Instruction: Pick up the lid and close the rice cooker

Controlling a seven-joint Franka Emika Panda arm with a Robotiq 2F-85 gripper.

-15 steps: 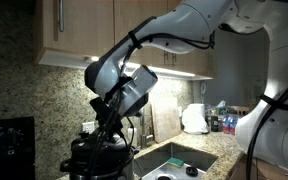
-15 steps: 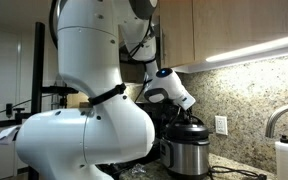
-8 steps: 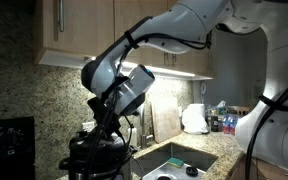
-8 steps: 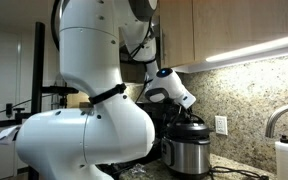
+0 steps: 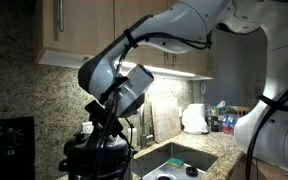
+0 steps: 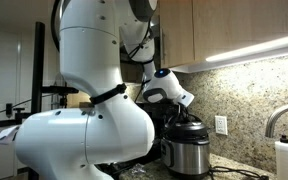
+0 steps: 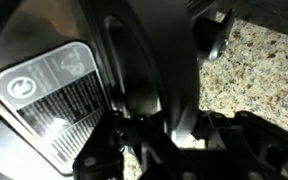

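- The gripper [image 5: 103, 133] is seen lowered directly onto the top of the rice cooker [image 5: 97, 165] in both exterior views; in an exterior view its dark fingers [image 6: 181, 113] are pictured just above the cooker's crown.
- How wide the jaws stand cannot be told: they are lost against dark shapes in every view, and the wrist view is dim and blurred.
- The lid [image 6: 189, 128] is shown as a dark dome at the top of the rice cooker [image 6: 189, 155], right beneath the gripper. Whether it is fully seated on the rim or held a little above it cannot be made out.
- In the wrist view, a silvery label [image 7: 49, 95] is seen on a dark curved surface, with speckled granite counter [image 7: 259, 75] showing at the right.
- The cooker's steel side is visible in an exterior view, standing on the counter against the granite backsplash [image 6: 249, 100].
- The white arm [image 5: 184, 25] is seen arching down from the upper right, below the wooden cabinets [image 5: 79, 25].
- A sink [image 5: 179, 160] is pictured just beside the cooker, with a white lump [image 5: 194, 118] and bottles [image 5: 224, 122] well apart behind it.
- A black box-shaped appliance [image 5: 6, 145] is seen at the left edge.
- A faucet [image 6: 279, 120] is shown at the far right.
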